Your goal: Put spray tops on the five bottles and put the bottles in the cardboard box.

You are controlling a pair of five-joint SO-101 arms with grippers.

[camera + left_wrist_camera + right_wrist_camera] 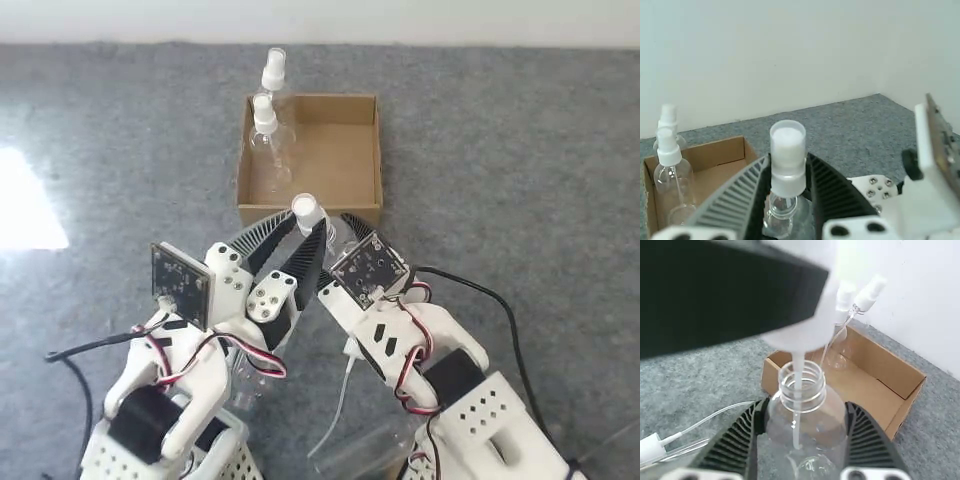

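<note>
Grey table (520,150), white wall (790,50) behind; left gripper (787,167) is clamped on a spray top (787,145), right gripper (805,412) is closed round a clear bottle (807,432) just in front of the cardboard box (340,160). Its tube (796,410) is in the neck (815,390), top not seated. I'd keep the top vertical and centred, lower, then twist while right holds firm. No readable print anywhere.

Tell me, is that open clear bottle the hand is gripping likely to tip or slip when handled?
Probably light: the clear bottle looks empty. Its smooth, round sides could slip or turn in the right hand, though the ribbed fingers should help. Being round, it might well roll if laid on its side.
</note>
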